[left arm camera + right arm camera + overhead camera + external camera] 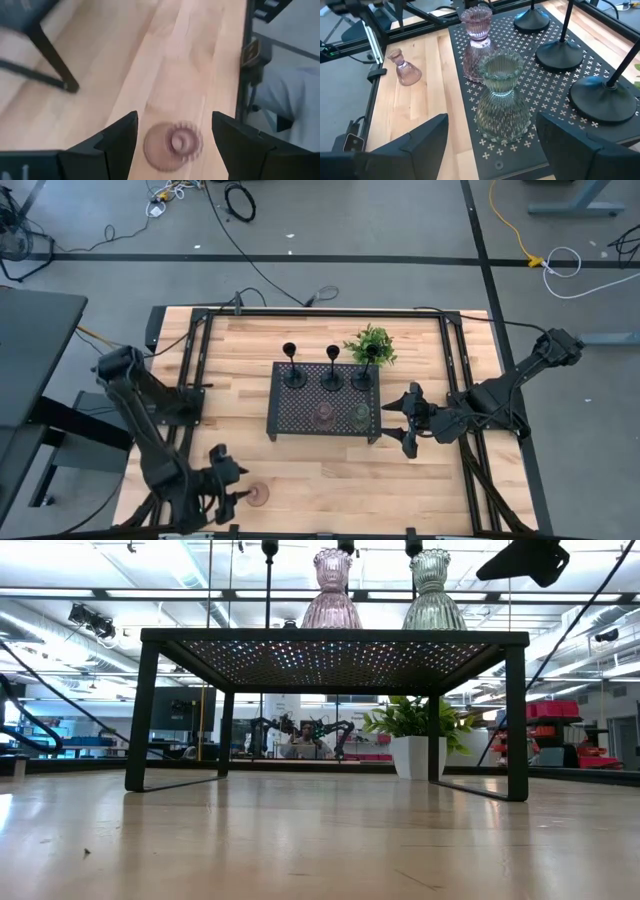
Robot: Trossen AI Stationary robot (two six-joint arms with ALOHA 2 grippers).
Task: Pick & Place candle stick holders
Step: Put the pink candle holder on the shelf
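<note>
Candle stick holders: five on the black perforated tray (300, 420), one pinkish holder (259, 497) alone on the worktop (330, 480) near the front edge.
Tray carries three black stemmed holders (331, 368) in the back row, with a second pink holder (477, 42) and the olive-green holder (501, 97) in front of them. Small plant (371, 345) sits just behind the tray's right rear corner. Left end effector (238, 483) hangs above and to the left of the lone pinkish holder, tilted toward it, fingers part open well above it, not touching, nothing held. Right end effector (405, 420) is just off the tray's right side, facing the olive-green holder, fingers wide apart, empty.
</note>
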